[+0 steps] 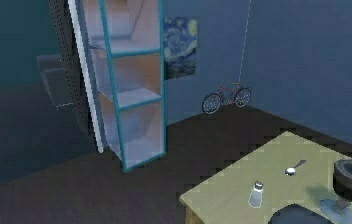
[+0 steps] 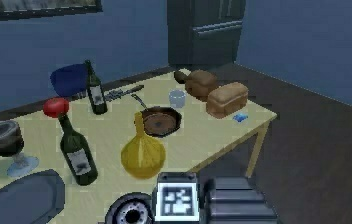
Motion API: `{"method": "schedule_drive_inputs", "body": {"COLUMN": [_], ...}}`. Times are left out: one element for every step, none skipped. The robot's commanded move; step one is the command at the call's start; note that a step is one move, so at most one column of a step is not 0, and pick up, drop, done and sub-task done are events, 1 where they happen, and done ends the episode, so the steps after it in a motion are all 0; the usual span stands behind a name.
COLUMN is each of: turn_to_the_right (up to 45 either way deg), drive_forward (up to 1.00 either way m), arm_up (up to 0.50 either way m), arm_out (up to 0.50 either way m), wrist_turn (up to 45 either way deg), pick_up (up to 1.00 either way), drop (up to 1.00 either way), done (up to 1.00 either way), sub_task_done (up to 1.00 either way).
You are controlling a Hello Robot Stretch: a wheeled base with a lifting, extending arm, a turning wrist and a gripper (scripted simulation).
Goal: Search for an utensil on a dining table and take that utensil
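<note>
A pale dining table (image 1: 224,195) fills the forward view's lower right. On it lies a small silvery spoon-like utensil (image 1: 296,168), with a clear shaker (image 1: 255,194) in front of it. In the arm side view the same kind of table (image 2: 209,140) carries a long dark-handled utensil (image 2: 124,93) near its far edge. At that view's bottom edge I see the arm's white marker (image 2: 179,198) and the gripper's dark body (image 2: 134,212) over the near side of the table. Its far end is cut off, so I cannot tell whether it holds anything.
On the table stand two dark bottles (image 2: 78,152) (image 2: 95,90), a yellow vase (image 2: 142,155), a pan (image 2: 162,121), two bread loaves (image 2: 227,98), a wine glass (image 2: 6,142) and a grey plate (image 2: 24,198). A teal-framed shelf unit (image 1: 129,85) and a small bicycle (image 1: 227,98) stand ahead.
</note>
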Motion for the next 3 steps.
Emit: {"method": "schedule_drive_inputs", "body": {"turn_to_the_right": [0.0,0.0,0.0], "drive_forward": [0.00,0.00,0.00], "arm_up": [0.00,0.00,0.00], "arm_out": [0.46,0.00,0.00], "wrist_turn": [0.0,45.0,45.0], "pick_up": [0.00,0.00,0.00], "drop": [0.00,0.00,0.00], "done": [0.00,0.00,0.00], "sub_task_done": [0.00,0.00,0.00]}}
